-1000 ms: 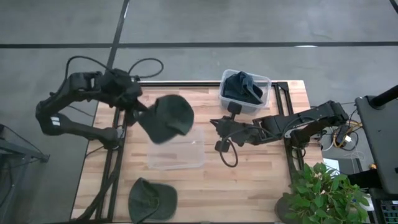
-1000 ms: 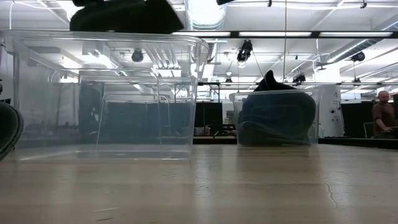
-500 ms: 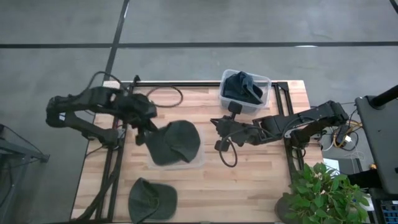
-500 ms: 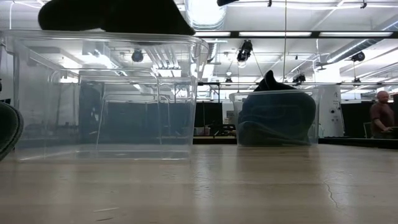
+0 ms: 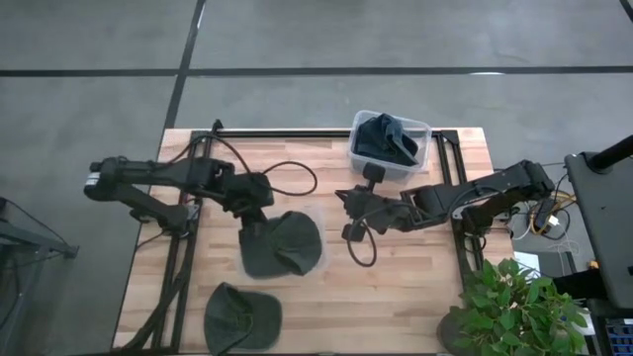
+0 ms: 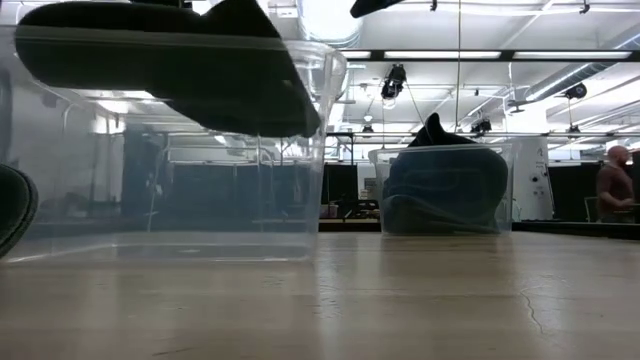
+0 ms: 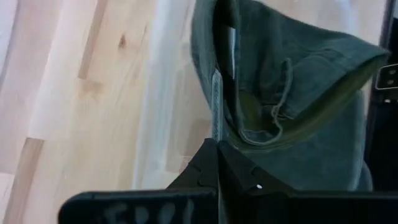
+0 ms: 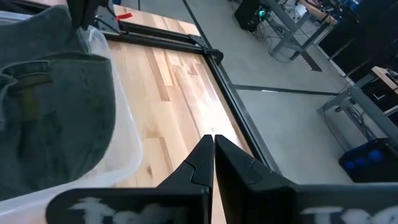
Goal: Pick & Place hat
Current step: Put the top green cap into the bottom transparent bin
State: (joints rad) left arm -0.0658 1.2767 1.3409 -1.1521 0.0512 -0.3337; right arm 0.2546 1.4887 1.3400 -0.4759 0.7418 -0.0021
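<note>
a: hat [image 5: 281, 243], dark green, hanging over the clear bin [image 5: 315, 259] near the middle of the worktop [image 5: 396, 287], crown partly below the rim in the low view.

b: pinched at its 10 o'clock edge by the left hand [image 5: 249, 198], fingers closed on the fabric. probably gripped at the edge so the rest drapes down into the bin.

a: not released yet, judging by the cloth bunched at the fingers in the left wrist view. hat hanging inside the bin's 3 o'clock wall, so shouldn't snag there.

b: right hand [image 5: 348, 211] parked just off the bin's 3 o'clock side, fingers pressed together on nothing. close enough to crowd a sideways shift.

a: open worktop toward 5 o'clock; nothing there. second hat [image 5: 241, 314] lying flat at 7 o'clock, well apart from the bin.

b: smaller bin [image 5: 423, 133] at 1 o'clock already stuffed with dark cloth [image 5: 386, 138]. no room needed there.

a: cleanest exit for the left hand: straight up, then back toward 9 o'clock, away from the cable [image 5: 292, 178] looped at 11 o'clock.
</note>
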